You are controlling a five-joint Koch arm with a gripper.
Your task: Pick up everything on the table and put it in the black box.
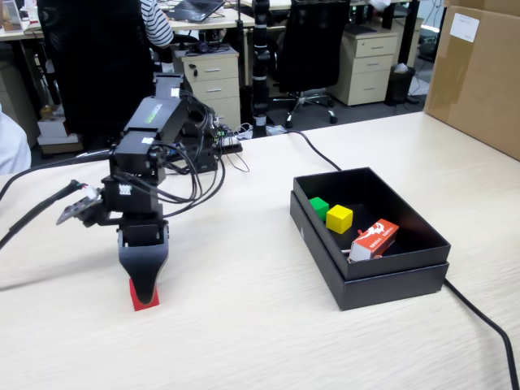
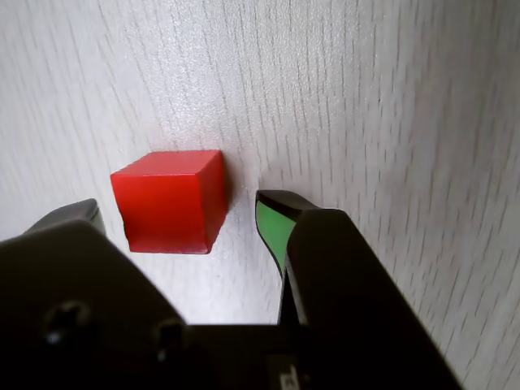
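Note:
The red cube [image 1: 144, 296] lies on the pale wood-grain table [image 1: 260, 325] at the front left. My gripper [image 1: 145, 291] points straight down over it. In the wrist view the red cube [image 2: 171, 201] sits between my open jaws, and my gripper [image 2: 179, 213] has a gap to the cube on the green-padded side. The cube rests on the table, not gripped. The black box [image 1: 390, 280] stands to the right. It holds the green cube [image 1: 318, 208] and the yellow cube [image 1: 339, 218].
An orange-red and white printed carton [image 1: 374, 240] lies in the box. A big brown cardboard carton [image 1: 479, 73] stands at the back right. A black cable [image 1: 479, 317] runs along the table to the right of the box. Arm wires lie behind the arm.

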